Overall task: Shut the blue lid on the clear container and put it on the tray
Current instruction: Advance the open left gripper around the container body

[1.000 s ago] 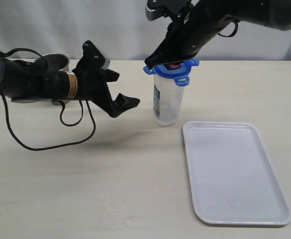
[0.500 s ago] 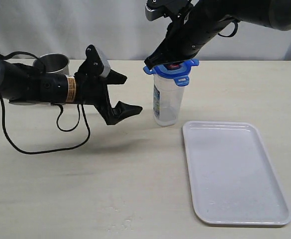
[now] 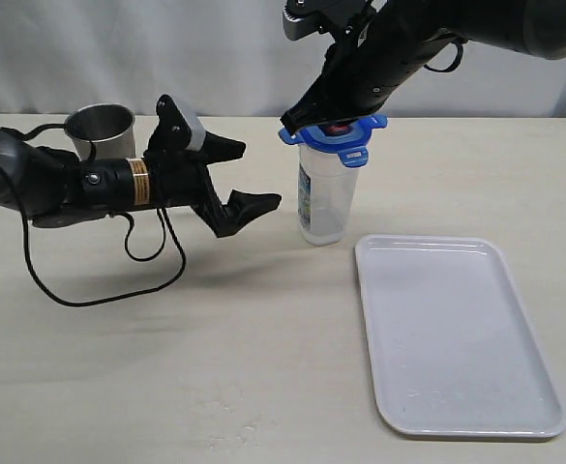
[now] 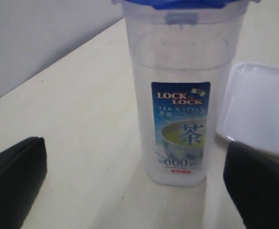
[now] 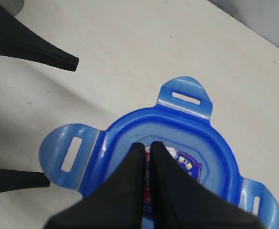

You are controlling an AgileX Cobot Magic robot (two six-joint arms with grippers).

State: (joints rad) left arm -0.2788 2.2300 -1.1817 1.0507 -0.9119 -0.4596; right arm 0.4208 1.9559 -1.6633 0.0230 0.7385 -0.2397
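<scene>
- Two arms work a pale counter (image 3: pixel 263 367); nearest, the tray (image 3: pixel 457 333) lies bare, just beside the clear container (image 3: pixel 325 198).
- Left hand (image 3: pixel 247 179), fingers spread wide and holding nothing, points at the container's side, near but apart.
- Right hand (image 5: pixel 146 157), fingers pressed together, bears down on the blue lid (image 3: pixel 336 135) atop the container, flaps sticking out unlatched.
- Lid-closing appears under way; next likely calls for snapping the flaps down, then gripping and lifting it to the tray.
- Steel cup (image 3: pixel 102 126) stands behind.
</scene>
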